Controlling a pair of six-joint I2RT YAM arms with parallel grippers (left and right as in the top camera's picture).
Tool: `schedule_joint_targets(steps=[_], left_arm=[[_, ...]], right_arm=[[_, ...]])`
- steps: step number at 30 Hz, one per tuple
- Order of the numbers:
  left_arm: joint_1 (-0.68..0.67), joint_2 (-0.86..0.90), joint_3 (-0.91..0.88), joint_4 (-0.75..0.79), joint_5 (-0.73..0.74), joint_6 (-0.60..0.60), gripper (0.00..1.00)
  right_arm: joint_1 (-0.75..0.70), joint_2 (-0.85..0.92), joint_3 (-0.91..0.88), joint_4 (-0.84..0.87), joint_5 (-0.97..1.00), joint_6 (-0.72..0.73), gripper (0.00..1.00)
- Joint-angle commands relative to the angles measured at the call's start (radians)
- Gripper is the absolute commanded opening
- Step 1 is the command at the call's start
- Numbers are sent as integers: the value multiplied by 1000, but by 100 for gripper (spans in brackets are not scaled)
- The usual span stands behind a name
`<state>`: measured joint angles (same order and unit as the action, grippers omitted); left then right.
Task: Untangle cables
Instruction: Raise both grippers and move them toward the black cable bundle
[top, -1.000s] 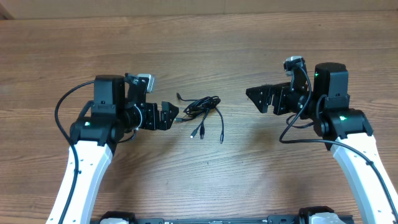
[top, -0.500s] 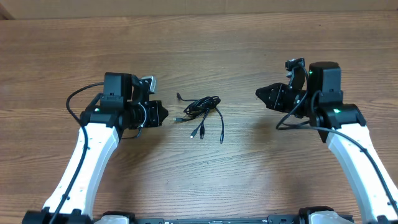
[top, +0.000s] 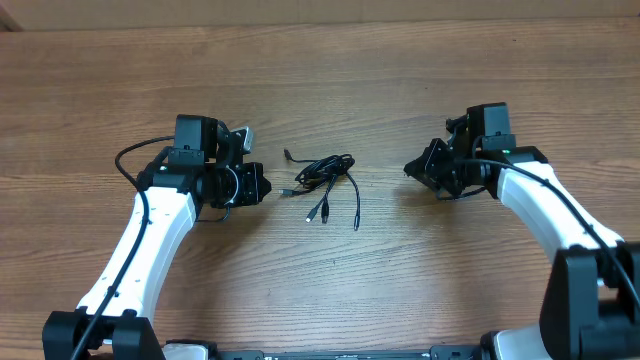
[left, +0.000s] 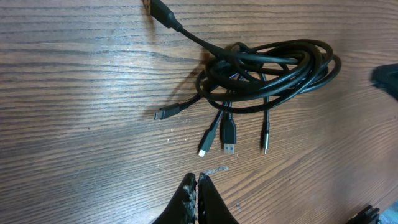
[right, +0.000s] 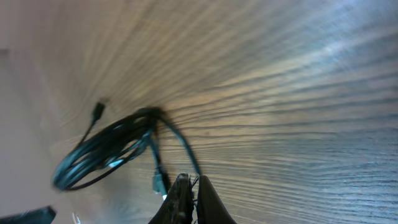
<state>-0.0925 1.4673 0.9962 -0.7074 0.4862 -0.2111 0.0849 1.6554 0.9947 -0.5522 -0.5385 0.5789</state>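
1. The cables lie bunched in a loose coil at the middle of the desk. Their plug ends are splayed out, and nothing touches them.
2. The left fingers, spread wide a second ago, have closed on nothing near the bundle's left side.
3. The right fingers have likewise shut empty, well apart on the other side.
4. No strand appears to be held, so untangling looks unstarted, and either pair would probably need to reopen before grasping.
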Motion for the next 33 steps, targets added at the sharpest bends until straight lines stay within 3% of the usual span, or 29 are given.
schedule_joint_targets(steps=[1,8,15,17,18,22,25,27,30,33], left_arm=[[-15,17,24,1,12,-14,6],[-34,18,24,5,0,-14,9],[-34,18,22,-3,-59,-14,8],[-34,18,22,-9,-59,-14,11],[-34,18,22,-13,-59,-14,12],[-34,18,22,-29,-53,-14,17],[-34,18,22,-51,-48,-24,26],[-34,18,21,-60,-48,-40,24],[-34,18,21,-67,-47,-112,4],[-34,18,23,-63,-47,-173,4]], right_arm=[[-1,49,19,5,32,71,4],[9,155,16,32,52,132,7],[18,169,-9,50,114,183,4],[18,169,-20,55,143,216,4],[18,169,-23,55,147,229,13],[18,169,-24,57,148,261,21],[19,169,-24,53,146,262,18],[22,169,-24,53,143,263,15],[30,169,-24,58,142,263,15],[35,169,-24,66,145,265,17]])
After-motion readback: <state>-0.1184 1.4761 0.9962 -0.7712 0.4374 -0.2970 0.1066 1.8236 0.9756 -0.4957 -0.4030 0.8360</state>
